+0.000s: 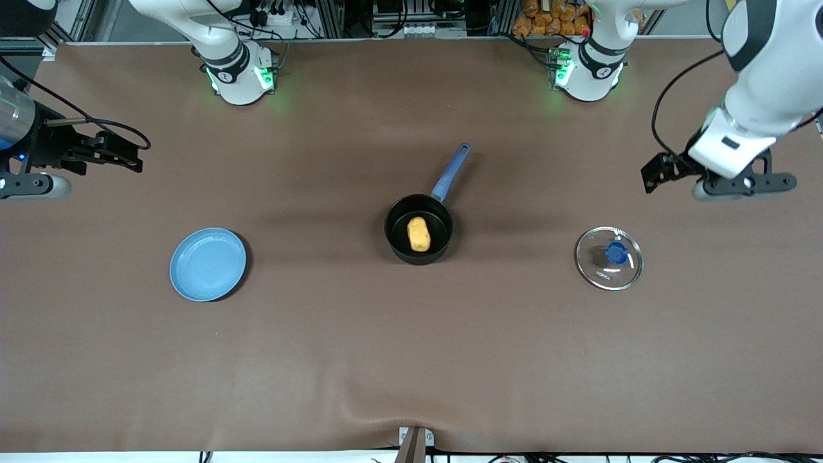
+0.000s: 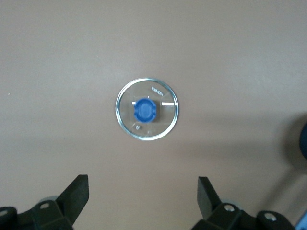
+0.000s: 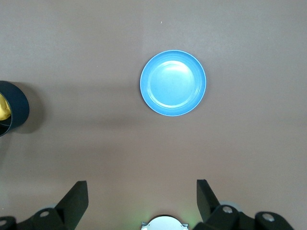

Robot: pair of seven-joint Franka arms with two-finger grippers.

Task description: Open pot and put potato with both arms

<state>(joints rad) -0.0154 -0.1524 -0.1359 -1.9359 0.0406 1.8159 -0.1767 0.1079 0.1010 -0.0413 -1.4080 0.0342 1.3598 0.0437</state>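
The brown table point(image 1: 411, 360) spans the whole scene, bare except for three things in a loose row. Both arms are raised at its ends. The left gripper point(image 1: 720, 177) hangs over the left arm's end, fingers wide apart and empty; the right gripper point(image 1: 83, 157) hangs over the right arm's end, fingers likewise apart and holding nothing. Each seems pulled back to leave the middle clear.

The light-blue plate point(image 1: 208, 264) lies toward the right arm's end and is empty. The pot point(image 1: 418, 229) sits mid-table, uncovered, its blue handle pointing toward the robots' bases. Its glass lid point(image 1: 609, 258) rests flat toward the left arm's end, well apart from the pot, blue knob up, probably parked there to keep the mouth free. The potato point(image 1: 418, 234) lies inside the pot, so the task looks finished.

In the right wrist view the pot is cut off at the edge, and the arms' upper parts run out of the front view.
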